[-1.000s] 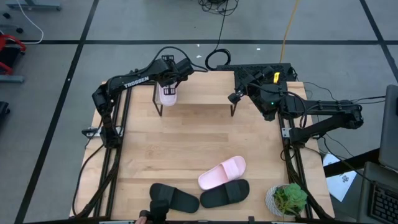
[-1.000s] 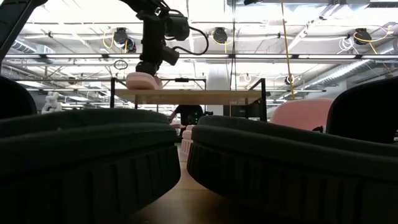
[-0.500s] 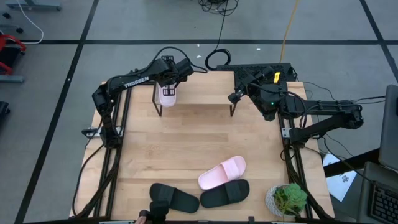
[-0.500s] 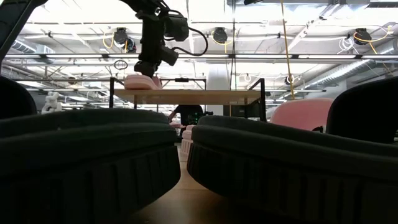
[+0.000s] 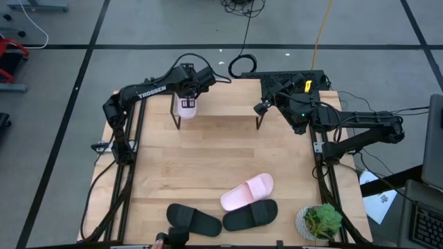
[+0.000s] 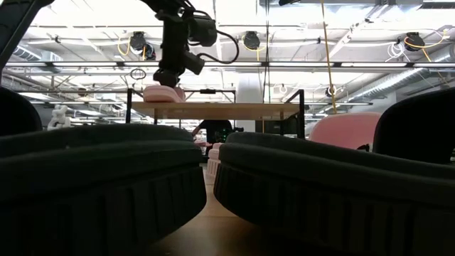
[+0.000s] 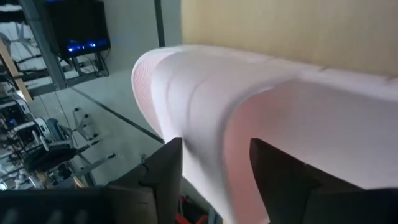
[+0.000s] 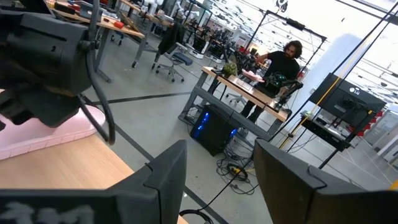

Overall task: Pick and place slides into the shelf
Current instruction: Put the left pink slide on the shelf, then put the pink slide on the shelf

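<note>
A pale pink slide (image 5: pixel 186 105) lies on the left end of the shelf (image 5: pixel 228 105), its sole on the wood plank (image 6: pixel 227 110). My left gripper (image 5: pixel 185 91) slants down over it from the near side, fingers apart on either side of its strap (image 7: pixel 211 118). My right gripper (image 5: pixel 259 107) hangs level and open by the shelf's right end, with nothing in it (image 8: pixel 221 186). Near the table's front edge lie another pink slide (image 5: pixel 247 191) and two black slides (image 5: pixel 250 215) (image 5: pixel 194 220). My left gripper has one finger (image 7: pixel 168 180) on each side of the pink slide's strap (image 7: pixel 214 143), coming slanting down from the near side. Whether the fingers touch the strap I cannot tell. The slide lies flat on the shelf's plank.
A potted plant (image 5: pixel 320 221) stands at the near right corner. Bare tabletop (image 5: pixel 208 159) lies between the shelf and the slides in front. The plank to the right of the pink slide is bare. A person (image 8: pixel 280 62) stands at a desk far off in the room.
</note>
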Controlling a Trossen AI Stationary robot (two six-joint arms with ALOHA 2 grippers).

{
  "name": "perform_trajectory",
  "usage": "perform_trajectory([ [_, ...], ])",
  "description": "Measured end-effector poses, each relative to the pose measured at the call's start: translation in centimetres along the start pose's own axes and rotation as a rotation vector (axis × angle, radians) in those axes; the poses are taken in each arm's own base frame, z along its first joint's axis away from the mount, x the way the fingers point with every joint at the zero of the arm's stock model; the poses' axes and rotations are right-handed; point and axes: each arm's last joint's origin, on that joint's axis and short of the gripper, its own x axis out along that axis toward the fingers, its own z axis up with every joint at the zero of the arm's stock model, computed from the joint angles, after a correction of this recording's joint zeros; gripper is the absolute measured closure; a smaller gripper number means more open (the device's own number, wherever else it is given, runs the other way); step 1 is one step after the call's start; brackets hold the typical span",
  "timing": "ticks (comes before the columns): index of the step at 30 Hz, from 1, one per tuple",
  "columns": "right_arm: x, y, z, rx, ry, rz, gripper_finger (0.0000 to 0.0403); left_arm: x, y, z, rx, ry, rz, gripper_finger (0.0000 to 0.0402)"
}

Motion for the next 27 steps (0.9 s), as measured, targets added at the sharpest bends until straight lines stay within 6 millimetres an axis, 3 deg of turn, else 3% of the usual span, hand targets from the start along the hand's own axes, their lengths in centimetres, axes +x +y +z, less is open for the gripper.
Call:
perform_trajectory([
  [7, 0.0, 0.0, 0.0, 0.0, 0.0, 0.0, 0.0229, -2.1, -0.7, 0.0, 0.015, -0.056, 0.019, 0.0206],
  [16, 0.0, 0.0, 0.0, -0.001, 0.0, 0.0, 0.0229, -8.0, -1.4, -2.7, -0.051, -0.183, 0.051, 0.0206],
  [22, 0.0, 0.0, 0.0, -0.065, 0.0, -0.001, 0.0229, -13.5, -4.1, -5.6, -0.101, -0.33, -0.051, 0.0206],
  [27, 0.3, -0.5, 0.5, -0.032, -0.022, -0.051, 0.0229, -17.6, -7.8, -6.5, -0.056, -0.494, -0.174, 0.0206],
])
